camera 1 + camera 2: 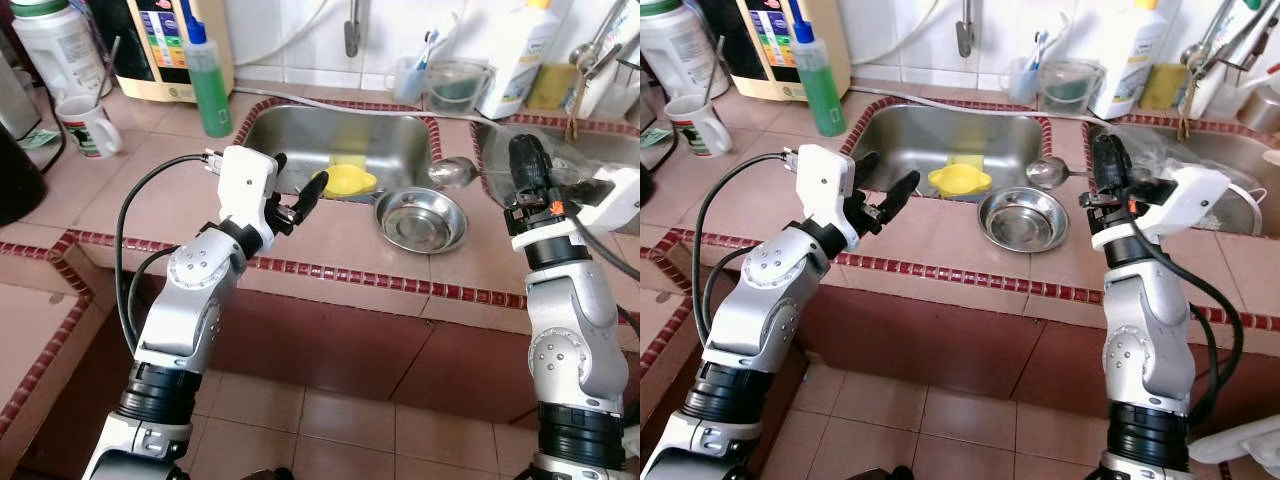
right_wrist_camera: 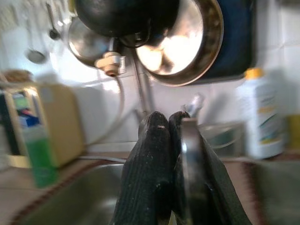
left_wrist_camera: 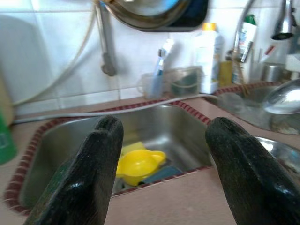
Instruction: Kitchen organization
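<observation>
— Pinkish tiles edged with dark red trim cover the counter (image 1: 330, 245), and a steel sink (image 1: 340, 140) is sunk into it at the upper middle of the head views. What lies in the sink?

— One yellow cup (image 1: 349, 180), against the near wall of the basin. Just right of it, on the counter rim, stands a shallow steel bowl (image 1: 420, 220), and a steel ladle (image 1: 1045, 172) is held up behind the bowl by the right gripper.

— And the left gripper (image 1: 297, 195)?

— It hovers above the counter edge at centre left, its fingers (image 3: 89, 178) spread wide with nothing between them; the wrist view looks past them at the yellow cup.

— How about the right one?

— The right gripper (image 1: 1108, 158) is raised at the right of the frame, pointing up and away. Its fingers (image 2: 150, 173) are pressed together — a thin metal strip shows against them in the wrist view, the handle of the ladle they hold.

— Anything along the back?

— At upper left a green bottle (image 1: 209, 85), a white mug (image 1: 88, 126) and a cream appliance (image 1: 170, 45); at upper right a white bottle (image 1: 520, 55) beside a clear container (image 1: 457, 87).
</observation>
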Robot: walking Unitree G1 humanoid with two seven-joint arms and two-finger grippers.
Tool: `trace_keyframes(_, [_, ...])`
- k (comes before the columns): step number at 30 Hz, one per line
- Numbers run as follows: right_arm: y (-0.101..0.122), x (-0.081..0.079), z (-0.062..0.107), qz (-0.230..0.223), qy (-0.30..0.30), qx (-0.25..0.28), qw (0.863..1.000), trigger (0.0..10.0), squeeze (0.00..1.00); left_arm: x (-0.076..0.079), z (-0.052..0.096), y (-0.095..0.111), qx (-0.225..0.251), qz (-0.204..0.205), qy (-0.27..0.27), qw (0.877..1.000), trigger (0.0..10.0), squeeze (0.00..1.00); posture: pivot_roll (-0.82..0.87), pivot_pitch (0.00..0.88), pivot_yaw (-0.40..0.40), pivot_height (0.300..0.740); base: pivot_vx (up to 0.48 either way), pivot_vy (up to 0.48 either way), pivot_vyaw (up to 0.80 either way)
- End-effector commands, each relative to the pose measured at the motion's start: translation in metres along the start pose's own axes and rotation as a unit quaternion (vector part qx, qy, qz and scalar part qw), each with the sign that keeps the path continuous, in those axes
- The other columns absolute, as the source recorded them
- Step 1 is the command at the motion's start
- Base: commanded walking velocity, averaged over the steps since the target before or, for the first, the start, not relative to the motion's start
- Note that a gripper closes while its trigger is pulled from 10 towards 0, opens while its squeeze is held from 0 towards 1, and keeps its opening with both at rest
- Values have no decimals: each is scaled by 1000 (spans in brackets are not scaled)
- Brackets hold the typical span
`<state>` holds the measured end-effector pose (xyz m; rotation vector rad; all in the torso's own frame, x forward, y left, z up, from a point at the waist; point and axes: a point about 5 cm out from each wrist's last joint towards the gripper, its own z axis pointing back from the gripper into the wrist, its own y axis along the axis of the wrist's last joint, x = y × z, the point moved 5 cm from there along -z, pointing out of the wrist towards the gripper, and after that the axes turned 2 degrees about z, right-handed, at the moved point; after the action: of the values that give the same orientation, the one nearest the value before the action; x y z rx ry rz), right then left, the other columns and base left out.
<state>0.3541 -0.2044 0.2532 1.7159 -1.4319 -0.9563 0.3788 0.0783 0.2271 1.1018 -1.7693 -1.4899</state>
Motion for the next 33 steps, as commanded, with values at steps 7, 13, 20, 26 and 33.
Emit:
trace_keyframes(7, [-10, 10, 9, 113, -35, -24, 993, 10000, 0, -14, -2, -9, -11, 33, 15, 999, 10000, 0, -100, 25, 18, 740, 0, 0, 0])
trace_keyframes(13, [-15, 8, 14, 129, -32, -34, 991, 10000, 0, -13, -3, -9, -14, 29, 0, 999, 10000, 0, -101, 24, 21, 740, 0, 0, 0])
trace_keyframes(20, [-15, 5, 13, 142, -28, -31, 989, 10000, 0, -11, -3, -8, -10, 29, -10, 999, 10000, 0, -102, 25, 21, 740, 0, 0, 0])
trace_keyframes(26, [-13, 4, 12, 156, -22, -27, 987, 10000, 0, -11, -4, -8, -10, 34, -15, 999, 10000, 0, -103, 28, 17, 740, 42, 0, 0])
trace_keyframes(33, [-10, 4, 11, 159, -22, -23, 987, 10000, 0, -10, -5, -7, -10, 40, -18, 999, 10000, 0, -107, 32, 18, 740, 261, 0, 0])
